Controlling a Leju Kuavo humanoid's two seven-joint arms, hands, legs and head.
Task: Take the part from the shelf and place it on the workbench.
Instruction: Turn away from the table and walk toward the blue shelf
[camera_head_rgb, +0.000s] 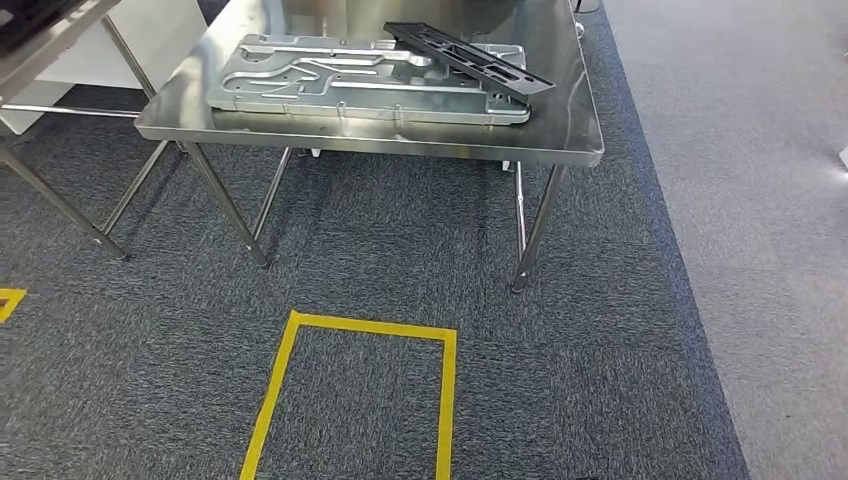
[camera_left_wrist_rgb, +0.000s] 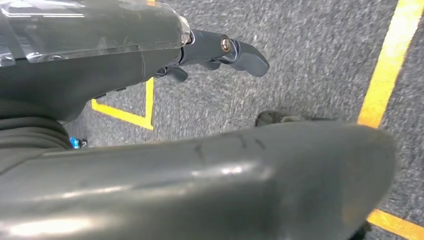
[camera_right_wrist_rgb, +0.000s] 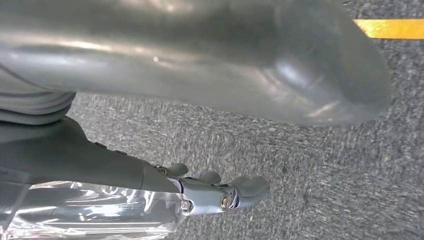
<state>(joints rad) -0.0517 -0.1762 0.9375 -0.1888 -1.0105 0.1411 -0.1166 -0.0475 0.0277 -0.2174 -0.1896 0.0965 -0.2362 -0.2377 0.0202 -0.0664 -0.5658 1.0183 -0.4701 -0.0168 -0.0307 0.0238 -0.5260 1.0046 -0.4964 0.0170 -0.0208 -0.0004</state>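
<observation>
So: both arms hang at the robot's sides, wrist cams looking down at carpet. Left hand holds nothing, fingers loosely extended with a gap to the thumb. Right hand same: nothing in it, fingers apart from the thumb.

Head view: steel bench at 12 o'clock, well apart from the robot, carpet between. On it 1 big silver cast plate lying flat, and 1 black part lying across the plate's far end toward 1 o'clock, tilted, one end resting on the plate. Yellow tape box on the floor at 6 o'clock, nearer than the bench. A second steel frame at 10 o'clock; can't tell if that's the shelf.

Step, my read: the black part looks like the task's thing and it's on the bench, so the place looks done, both hands free. Can't confirm that it's the one from the shelf; if it isn't, this is the pre-fetch stage with nothing in hand.

Next move, if another part is due: turn toward the shelf, walk up square, raise an arm only once close. Needs a clear landing spot on the bench, since the plate covers most of the near top; bare steel shows at 3 o'clock of the plate. Tilted black part could slide if bumped.
</observation>
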